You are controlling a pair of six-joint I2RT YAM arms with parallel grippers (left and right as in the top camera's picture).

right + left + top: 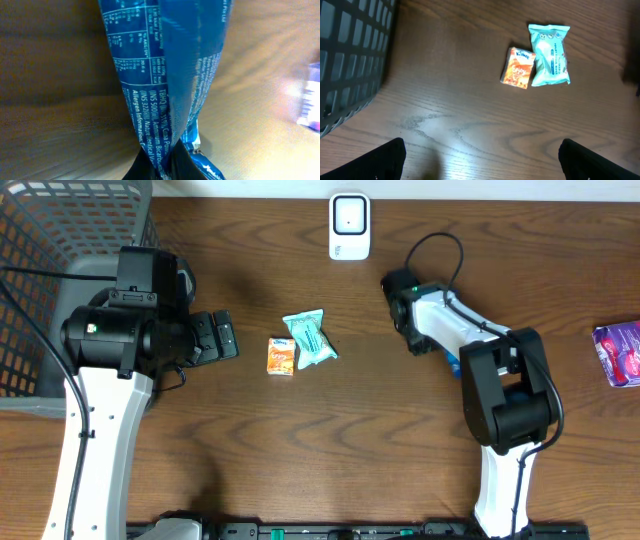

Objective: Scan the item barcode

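Note:
My right gripper (165, 167) is shut on the pinched lower edge of a blue snack packet (170, 75) with white printed text, which fills the right wrist view. From overhead only a blue sliver of that packet (452, 363) shows beside the right arm. A white scanner (349, 226) stands at the table's far edge. A teal packet (308, 338) and a small orange packet (282, 355) lie side by side mid-table. My left gripper (225, 337) is open and empty to their left; its wrist view shows the teal packet (549, 55) and orange packet (518, 67) ahead of it.
A grey mesh basket (60, 240) fills the far left corner, its wall also in the left wrist view (350, 55). A purple packet (622, 352) lies at the right edge and shows blurred in the right wrist view (311, 100).

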